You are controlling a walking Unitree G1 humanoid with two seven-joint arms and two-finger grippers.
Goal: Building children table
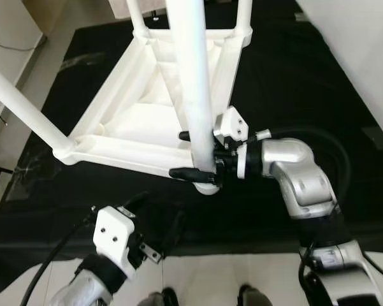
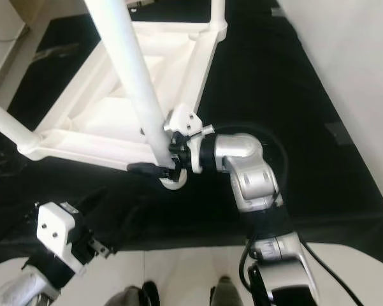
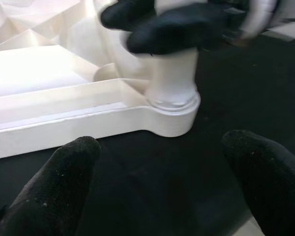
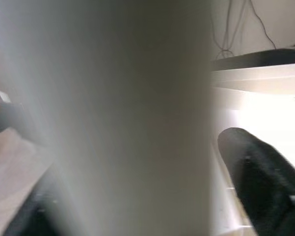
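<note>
A white children's table point(image 1: 115, 150) lies upside down on a black mat point(image 1: 293, 83), its legs pointing up. The near leg point(image 1: 194, 76) stands in the front corner socket point(image 3: 174, 115). My right gripper point(image 1: 183, 155) is open around this leg just above the socket, one black finger on each side. In the right wrist view the leg point(image 4: 113, 118) is close up, with one of the fingers point(image 4: 255, 177) beside it. My left gripper point(image 1: 156, 217) hovers open and holding nothing over the mat's front edge, a little short of that corner; its fingertips point(image 3: 64, 172) frame the socket.
Another leg point(image 1: 19, 102) slants out at the left, and two more point(image 1: 243, 13) rise at the far corners. A white wall point(image 1: 363, 51) borders the mat on the right. Pale floor tiles point(image 1: 204, 280) and my feet point(image 1: 169, 296) lie in front.
</note>
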